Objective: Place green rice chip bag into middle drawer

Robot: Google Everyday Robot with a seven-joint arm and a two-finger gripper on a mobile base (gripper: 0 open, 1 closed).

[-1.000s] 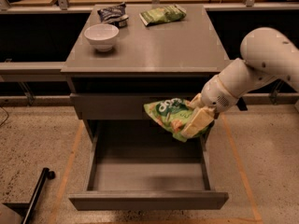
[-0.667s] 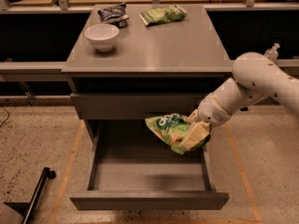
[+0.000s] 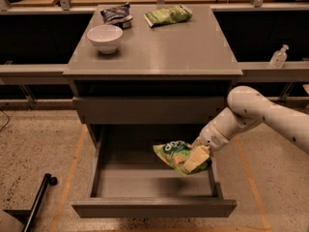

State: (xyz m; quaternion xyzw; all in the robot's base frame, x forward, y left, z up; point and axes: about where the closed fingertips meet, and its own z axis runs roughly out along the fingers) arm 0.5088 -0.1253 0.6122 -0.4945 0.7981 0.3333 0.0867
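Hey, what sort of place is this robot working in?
Likely a robotics test lab: bare grey cabinet, orange tape lines on the floor, sanitizer bottle on the ledge. The gripper holds the green rice chip bag over the open middle drawer.

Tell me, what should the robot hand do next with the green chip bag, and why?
Probably lower it a little, down onto the drawer floor. The gripper holds the green rice chip bag inside the right side of the open middle drawer, and the bag seems to hang just above the grey floor, not resting on it.
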